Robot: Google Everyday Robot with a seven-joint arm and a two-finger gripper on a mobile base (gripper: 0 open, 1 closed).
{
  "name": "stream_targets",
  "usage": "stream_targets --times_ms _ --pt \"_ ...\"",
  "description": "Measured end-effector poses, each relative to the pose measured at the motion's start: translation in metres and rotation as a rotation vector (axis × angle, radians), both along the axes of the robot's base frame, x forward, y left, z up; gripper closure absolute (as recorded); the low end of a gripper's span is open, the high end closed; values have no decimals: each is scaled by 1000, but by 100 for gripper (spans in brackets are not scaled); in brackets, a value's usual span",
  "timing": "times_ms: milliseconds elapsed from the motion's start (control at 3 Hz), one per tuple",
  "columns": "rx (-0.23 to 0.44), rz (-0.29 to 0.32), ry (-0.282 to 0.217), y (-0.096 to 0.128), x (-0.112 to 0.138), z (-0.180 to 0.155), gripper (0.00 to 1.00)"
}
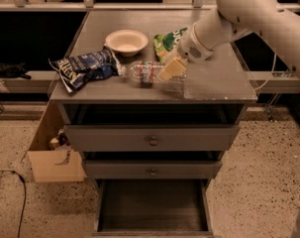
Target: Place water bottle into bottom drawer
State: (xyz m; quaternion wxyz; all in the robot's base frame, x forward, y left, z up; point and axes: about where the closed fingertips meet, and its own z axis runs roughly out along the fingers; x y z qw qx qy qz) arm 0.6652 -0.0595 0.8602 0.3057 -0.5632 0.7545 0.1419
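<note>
The small clear crinkled plastic water bottle (139,73) with a red-and-white label band lies on its side near the front edge of the flat grey bench (216,81). Its long axis runs left-right, cap end left, beside a crumpled blue chip bag (82,67). The robot's cream hand (172,68) rests over its right part; whether it grips cannot be told. Below, the wide shallow bottom drawer (152,205) stands pulled out towards the near side.
</note>
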Motion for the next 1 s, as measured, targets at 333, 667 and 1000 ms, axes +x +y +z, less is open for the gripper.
stream_targets --times_ms 333,667,1000 --pt "0 0 0 0 0 0 72" --pt "0 0 0 0 0 0 97" --pt "0 0 0 0 0 0 100"
